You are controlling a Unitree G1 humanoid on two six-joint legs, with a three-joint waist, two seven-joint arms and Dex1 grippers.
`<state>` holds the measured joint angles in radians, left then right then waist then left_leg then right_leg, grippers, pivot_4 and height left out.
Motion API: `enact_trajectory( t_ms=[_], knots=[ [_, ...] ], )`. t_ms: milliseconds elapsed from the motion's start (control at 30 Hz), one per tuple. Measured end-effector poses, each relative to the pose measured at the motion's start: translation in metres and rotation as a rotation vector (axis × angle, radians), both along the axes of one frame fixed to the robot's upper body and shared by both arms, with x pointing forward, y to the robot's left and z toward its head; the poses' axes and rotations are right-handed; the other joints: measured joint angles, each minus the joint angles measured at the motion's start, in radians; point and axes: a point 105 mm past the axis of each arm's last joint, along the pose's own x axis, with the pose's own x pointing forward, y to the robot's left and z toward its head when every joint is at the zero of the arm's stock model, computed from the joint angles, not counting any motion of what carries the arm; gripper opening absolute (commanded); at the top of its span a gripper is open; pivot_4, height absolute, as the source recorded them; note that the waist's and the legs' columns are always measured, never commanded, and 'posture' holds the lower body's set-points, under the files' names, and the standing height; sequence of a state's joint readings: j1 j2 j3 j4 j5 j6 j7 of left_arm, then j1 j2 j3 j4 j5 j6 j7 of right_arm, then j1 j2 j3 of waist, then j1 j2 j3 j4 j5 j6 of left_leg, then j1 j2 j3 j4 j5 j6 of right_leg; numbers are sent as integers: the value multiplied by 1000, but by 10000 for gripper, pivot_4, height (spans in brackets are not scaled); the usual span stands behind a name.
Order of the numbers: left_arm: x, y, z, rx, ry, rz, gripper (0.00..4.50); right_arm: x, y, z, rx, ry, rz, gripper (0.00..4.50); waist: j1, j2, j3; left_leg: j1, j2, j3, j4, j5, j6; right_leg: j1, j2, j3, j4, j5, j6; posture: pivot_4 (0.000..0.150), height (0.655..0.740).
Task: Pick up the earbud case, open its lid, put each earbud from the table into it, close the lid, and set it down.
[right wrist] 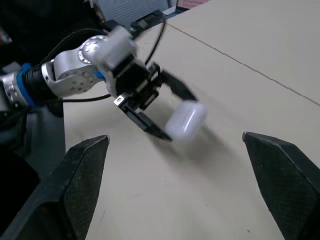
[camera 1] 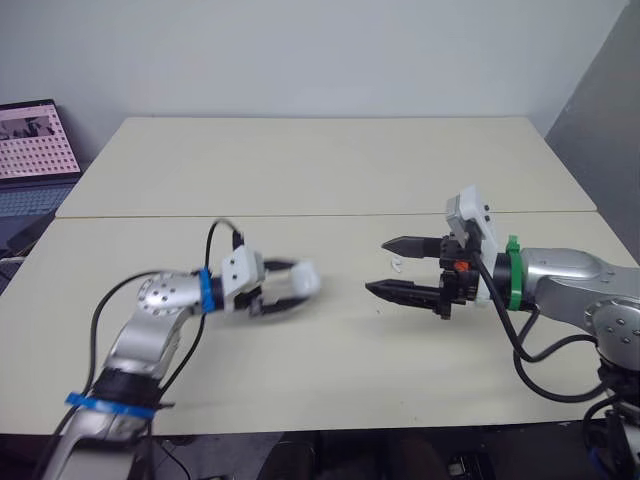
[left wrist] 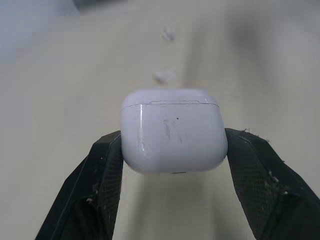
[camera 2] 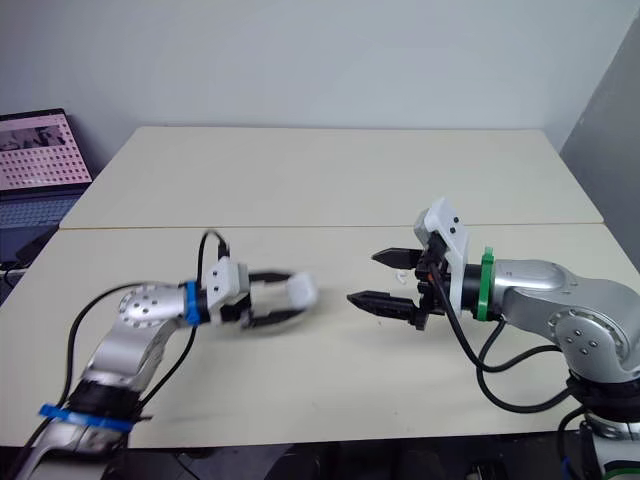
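left claw [camera 1: 298,285] clamped on earbud case [left wrist: 172,137], lid shut, held low over worktop [camera 1: 300,180], right claw [camera 1: 377,267] wide open facing it, one earbud [camera 1: 398,265] on worktop near its fingertips

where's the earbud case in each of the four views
Left eye view: earbud case left of centre, at the left gripper's tip.
Right eye view: the case again left of centre.
Left wrist view: case clamped between the two black fingers, lid shut.
Right wrist view: case out ahead, held by the left gripper.
Shared landmark: the black fingers flanking the case.
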<state>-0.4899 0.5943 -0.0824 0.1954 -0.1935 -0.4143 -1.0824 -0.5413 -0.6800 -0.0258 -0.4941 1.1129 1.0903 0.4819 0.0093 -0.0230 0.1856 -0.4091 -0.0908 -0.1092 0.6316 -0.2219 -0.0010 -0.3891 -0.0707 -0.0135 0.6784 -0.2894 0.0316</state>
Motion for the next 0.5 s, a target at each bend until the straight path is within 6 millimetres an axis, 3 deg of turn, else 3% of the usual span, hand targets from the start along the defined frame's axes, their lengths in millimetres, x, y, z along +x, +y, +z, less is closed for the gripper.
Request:
enact_trajectory(
  t_ms=[67,167,500],
  knots=[
    [-2,-12,26,21,-308,-61,27268,4,8,-6,55,75,-5,45000,-5,0,0,0,0,2,0,0,0,0,0,2,0,1,0,1500,7400],
    [-6,-23,33,19,-529,-125,27268,13,19,-7,97,127,-25,45000,-16,0,0,1,0,3,-1,0,0,-1,0,2,1,1,0,1500,7400],
    [-6,-27,22,16,-646,-182,27268,20,42,1,146,142,-32,45000,-17,1,0,0,-1,1,0,1,1,-1,1,1,2,2,2,1500,7400]
  ],
)
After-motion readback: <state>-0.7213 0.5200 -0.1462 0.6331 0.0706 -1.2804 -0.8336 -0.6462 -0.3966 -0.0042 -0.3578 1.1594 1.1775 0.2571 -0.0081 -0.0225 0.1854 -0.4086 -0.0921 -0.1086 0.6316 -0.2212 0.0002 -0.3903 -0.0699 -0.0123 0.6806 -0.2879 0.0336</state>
